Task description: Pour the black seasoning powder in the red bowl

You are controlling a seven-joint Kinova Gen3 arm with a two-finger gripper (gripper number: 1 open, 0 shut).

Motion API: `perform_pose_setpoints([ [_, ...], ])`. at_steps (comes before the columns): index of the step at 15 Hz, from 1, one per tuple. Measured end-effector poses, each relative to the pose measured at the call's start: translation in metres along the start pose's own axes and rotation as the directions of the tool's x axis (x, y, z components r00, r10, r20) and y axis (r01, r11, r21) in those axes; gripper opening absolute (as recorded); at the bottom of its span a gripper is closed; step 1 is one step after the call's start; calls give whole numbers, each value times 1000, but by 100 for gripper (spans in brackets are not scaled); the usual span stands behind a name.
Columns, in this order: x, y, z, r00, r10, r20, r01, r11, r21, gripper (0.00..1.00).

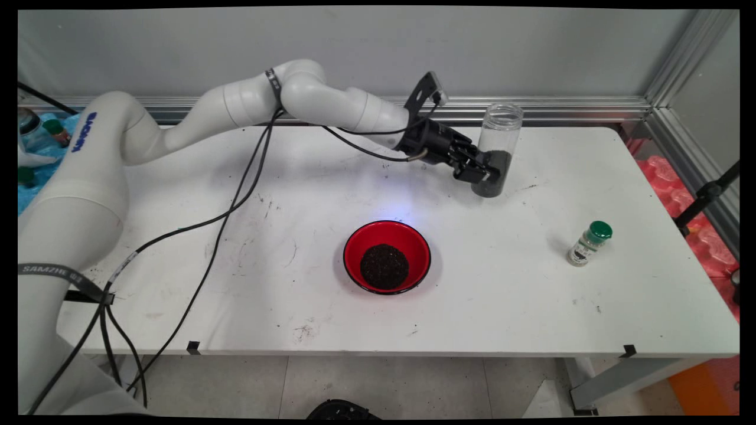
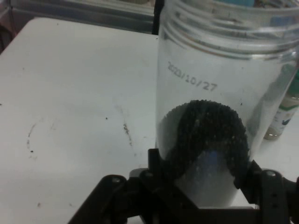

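A tall clear plastic jar point(image 1: 499, 141) is held open-topped over the far middle-right of the white table point(image 1: 531, 295), its lower part filled with dark grains. My gripper point(image 1: 488, 173) reaches in from the left and is shut on the jar's lower part. In the hand view the jar point(image 2: 210, 84) fills the middle, with a date printed on its wall, and the black fingers point(image 2: 153, 161) press its two sides. The jar's base seems to be clear of the table.
A red bowl point(image 1: 354, 251) with a mound of dark grains point(image 1: 384, 267) sits at the table's middle, nearer than the jar. A small green-capped spice bottle point(image 1: 588, 243) stands to the right. Black cables trail over the left side.
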Motion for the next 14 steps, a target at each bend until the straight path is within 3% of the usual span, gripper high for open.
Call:
perform_pose_setpoints([
  [14, 22, 7, -73, 995, 94, -20, -94, 996, 0, 0],
])
